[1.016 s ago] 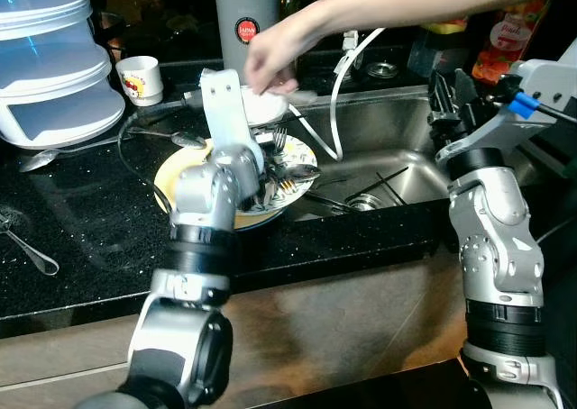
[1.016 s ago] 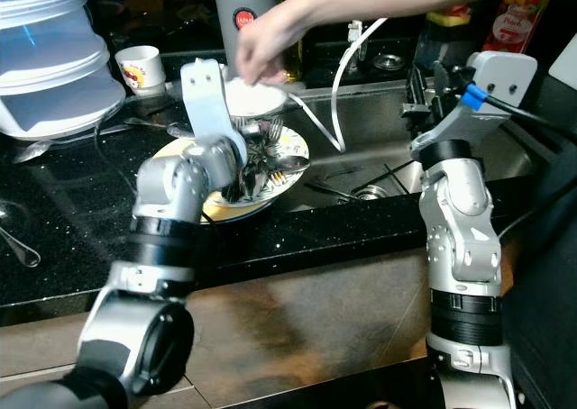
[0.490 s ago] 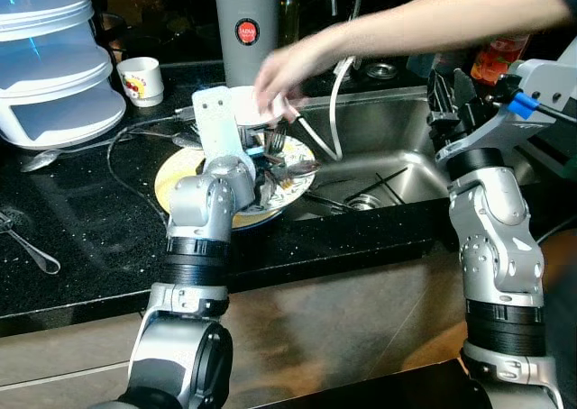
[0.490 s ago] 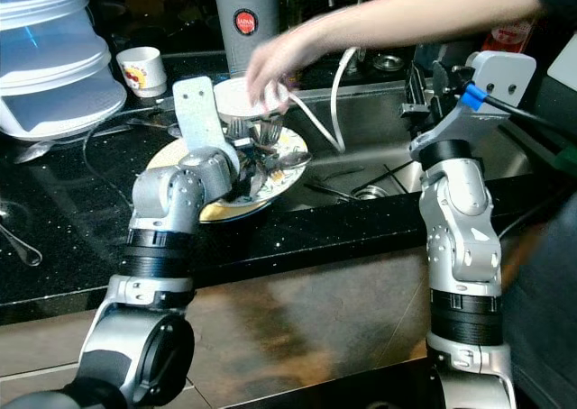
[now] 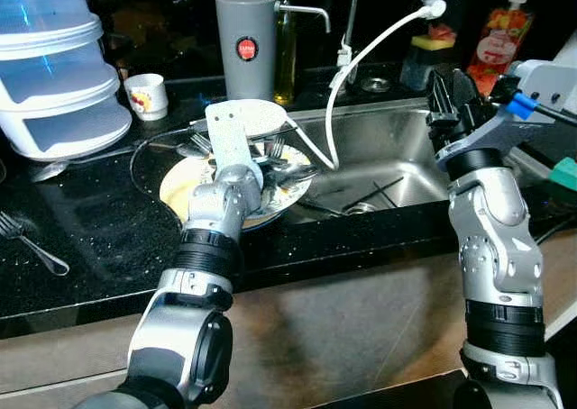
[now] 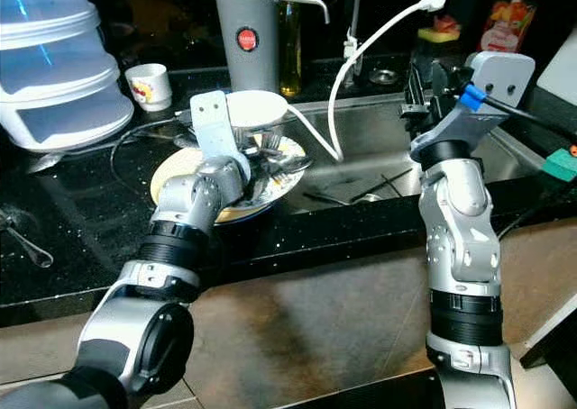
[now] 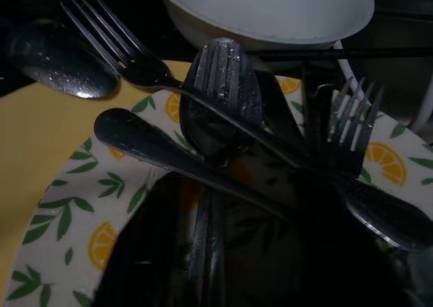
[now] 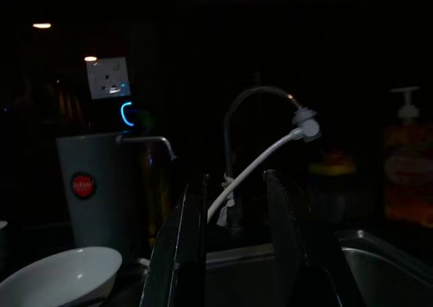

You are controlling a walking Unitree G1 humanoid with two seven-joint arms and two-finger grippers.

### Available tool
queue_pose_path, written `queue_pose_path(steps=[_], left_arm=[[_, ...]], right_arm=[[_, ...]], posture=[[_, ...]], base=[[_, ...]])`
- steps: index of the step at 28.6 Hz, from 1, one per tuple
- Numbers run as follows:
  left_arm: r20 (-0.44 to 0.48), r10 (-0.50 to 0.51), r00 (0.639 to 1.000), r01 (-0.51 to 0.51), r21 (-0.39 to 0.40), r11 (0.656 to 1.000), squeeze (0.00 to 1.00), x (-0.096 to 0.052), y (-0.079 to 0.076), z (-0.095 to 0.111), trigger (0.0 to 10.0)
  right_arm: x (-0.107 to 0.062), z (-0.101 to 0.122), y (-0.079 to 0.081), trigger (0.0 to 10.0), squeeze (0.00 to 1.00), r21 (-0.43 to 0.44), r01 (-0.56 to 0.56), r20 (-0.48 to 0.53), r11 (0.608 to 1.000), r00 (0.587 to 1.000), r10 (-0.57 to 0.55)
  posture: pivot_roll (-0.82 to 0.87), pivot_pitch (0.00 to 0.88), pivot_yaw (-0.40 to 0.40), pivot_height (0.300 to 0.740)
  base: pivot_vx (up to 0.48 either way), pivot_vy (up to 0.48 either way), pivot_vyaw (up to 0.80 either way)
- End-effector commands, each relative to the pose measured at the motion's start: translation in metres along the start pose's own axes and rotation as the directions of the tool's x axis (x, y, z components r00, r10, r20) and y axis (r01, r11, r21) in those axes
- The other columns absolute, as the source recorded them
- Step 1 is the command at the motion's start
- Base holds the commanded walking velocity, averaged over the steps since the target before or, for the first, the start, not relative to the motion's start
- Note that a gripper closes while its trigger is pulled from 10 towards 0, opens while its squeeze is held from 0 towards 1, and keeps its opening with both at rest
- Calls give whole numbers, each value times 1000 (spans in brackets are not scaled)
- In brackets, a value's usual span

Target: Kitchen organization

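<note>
counter (image 5: 108,238): black, beside the sink (image 5: 397,148).
change: person's arm had withdrawn; white bowl (image 6: 256,108) left by plates (image 5: 185,184).
left gripper (image 5: 261,179): over the cutlery (image 7: 223,104), grip state unclear.
right gripper (image 8: 233,253): raised, fingers parted, empty.
meaning: cutlery pick unobstructed.

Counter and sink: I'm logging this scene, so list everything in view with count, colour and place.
Plates: two, stacked, white with orange-slice pattern on yellow, on the counter left of the sink.
Cutlery: several steel forks and spoons, piled on the plates.
Bowl: one, white, at the plates' far edge.
Cup: one, white with a print, back of the counter.
Canister: one, grey with a red badge, behind the bowl.
Containers: a white stack, far left.
Loose cutlery: fork and spoon, steel, on the left counter.
Sink: one, steel, with a white hose over it.
Bottle: one, red, behind the sink.
Left gripper: black, over the plates.
Right gripper: black, jaws open, raised beside the sink.
</note>
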State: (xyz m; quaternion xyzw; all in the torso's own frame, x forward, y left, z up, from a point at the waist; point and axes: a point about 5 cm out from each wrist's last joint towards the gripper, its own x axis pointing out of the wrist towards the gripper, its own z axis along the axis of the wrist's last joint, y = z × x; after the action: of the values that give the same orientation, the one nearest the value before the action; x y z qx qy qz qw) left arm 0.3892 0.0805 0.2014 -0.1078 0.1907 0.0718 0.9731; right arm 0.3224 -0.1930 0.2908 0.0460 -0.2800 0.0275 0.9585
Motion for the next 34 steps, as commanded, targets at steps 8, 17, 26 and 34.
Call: queue_pose_path(steps=[8, 17, 26, 34], left_arm=[[-98, 146, 985, -135, 105, 985, 0, 12, 29, -41, 0], [19, 193, 981, -194, 82, 978, 0, 10, 36, -21, 0], [-62, 186, 981, -188, -16, 982, 0, -2, 47, -10, 10000], [-101, 161, 982, -159, 21, 987, 0, -10, 48, -15, 10000]], right_arm=[[1, 3, 2, 10000, 0, -3, -2, 18, 1000, 1000, 2], [1, 3, 1, 10000, 0, -5, 1, 16, 1000, 1000, -1], [1, 4, -1, 10000, 0, -9, 6, 16, 1000, 1000, -6], [1, 1, 1, 10000, 0, -3, 5, 12, 1000, 1000, -5]], posture=[[2, 0, 35, 740], [0, 0, 30, 740], [6, 0, 32, 740], [17, 0, 39, 740]], base=[[0, 0, 0], [0, 0, 0], [0, 0, 0], [0, 0, 0]])
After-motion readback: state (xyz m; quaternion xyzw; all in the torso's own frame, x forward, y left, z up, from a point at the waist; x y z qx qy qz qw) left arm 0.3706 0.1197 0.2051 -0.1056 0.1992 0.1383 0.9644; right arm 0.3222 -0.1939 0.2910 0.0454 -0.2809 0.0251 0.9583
